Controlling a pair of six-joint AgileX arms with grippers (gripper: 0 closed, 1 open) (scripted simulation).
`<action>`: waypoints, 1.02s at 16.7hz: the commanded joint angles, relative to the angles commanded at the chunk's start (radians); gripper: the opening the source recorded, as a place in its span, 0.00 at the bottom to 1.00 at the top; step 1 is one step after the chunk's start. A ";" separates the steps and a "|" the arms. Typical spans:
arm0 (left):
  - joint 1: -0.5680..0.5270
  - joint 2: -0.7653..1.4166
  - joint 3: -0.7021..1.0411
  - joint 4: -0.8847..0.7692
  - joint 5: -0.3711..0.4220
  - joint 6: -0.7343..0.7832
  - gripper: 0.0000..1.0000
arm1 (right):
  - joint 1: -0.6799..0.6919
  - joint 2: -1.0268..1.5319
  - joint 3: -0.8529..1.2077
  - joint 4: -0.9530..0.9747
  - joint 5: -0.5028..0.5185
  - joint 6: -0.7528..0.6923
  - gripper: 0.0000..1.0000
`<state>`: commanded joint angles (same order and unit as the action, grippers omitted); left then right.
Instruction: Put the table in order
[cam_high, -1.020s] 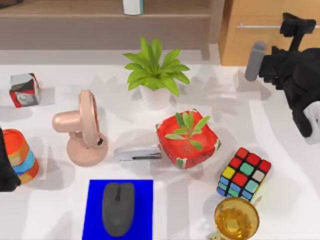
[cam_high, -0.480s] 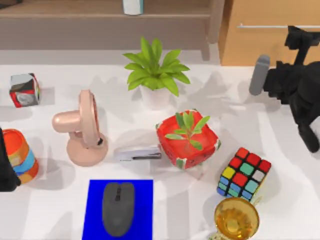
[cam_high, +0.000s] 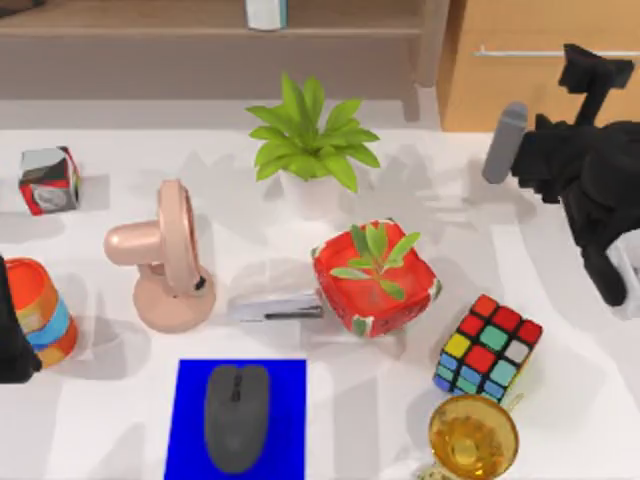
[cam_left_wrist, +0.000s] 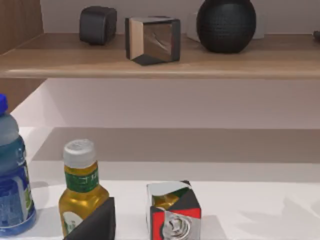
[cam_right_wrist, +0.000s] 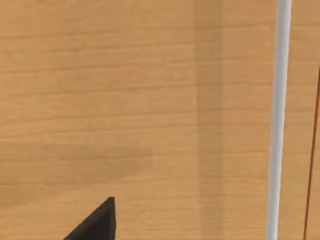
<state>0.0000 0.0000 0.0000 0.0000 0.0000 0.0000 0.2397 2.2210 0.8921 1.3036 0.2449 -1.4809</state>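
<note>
Movement was confined to the right arm: its black end effector (cam_high: 560, 165), at the upper right of the top view, had swung back leftward within half a second, with nothing clamped in it, away from the light-wood drawer cabinet (cam_high: 520, 80). The right wrist view faced the cabinet front and its white bar handle (cam_right_wrist: 278, 120), which suggested the drawer was the destination. The broad white desk (cam_high: 120, 420) spanned the whole frame, cluttered with a pink fan (cam_high: 165, 258) and a colourful puzzle cube (cam_high: 488, 348). The left end effector (cam_high: 12, 330) sat parked at the left edge, grip state unclear. No writing was legible anywhere.
</note>
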 joint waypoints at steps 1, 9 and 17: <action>0.000 0.000 0.000 0.000 0.000 0.000 1.00 | 0.028 -0.009 0.006 0.010 0.017 0.040 1.00; 0.000 0.000 0.000 0.000 0.000 0.000 1.00 | 0.330 -0.045 0.218 0.012 0.231 0.625 1.00; 0.000 0.000 0.000 0.000 0.000 0.000 1.00 | 0.514 0.128 0.737 -0.416 0.455 1.204 1.00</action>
<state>0.0000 0.0000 0.0000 0.0000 0.0000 0.0000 0.7536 2.3487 1.6287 0.8872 0.7003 -0.2769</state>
